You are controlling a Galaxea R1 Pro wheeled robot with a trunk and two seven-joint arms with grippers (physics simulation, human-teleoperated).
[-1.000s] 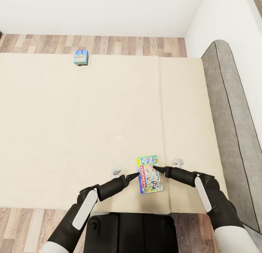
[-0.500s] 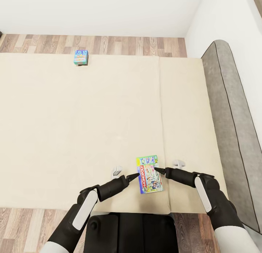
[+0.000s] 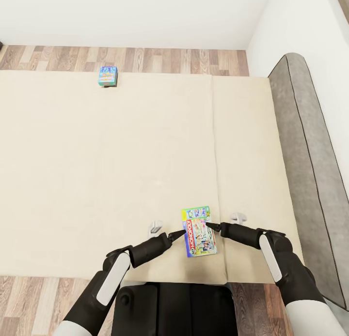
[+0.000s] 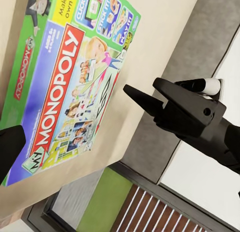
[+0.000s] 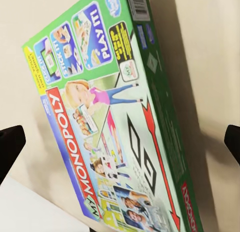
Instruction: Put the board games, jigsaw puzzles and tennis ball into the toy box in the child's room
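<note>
We bracket the near board game (image 3: 199,231) with left gripper (image 3: 181,233) and right gripper (image 3: 209,225), both open; the far box (image 3: 107,76) awaits.

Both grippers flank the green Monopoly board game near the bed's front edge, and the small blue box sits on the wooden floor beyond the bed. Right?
Not quite. The head view shows the small blue box on the beige bed, at its far edge, not on the floor. The left gripper and right gripper do flank the green Monopoly board game.
</note>
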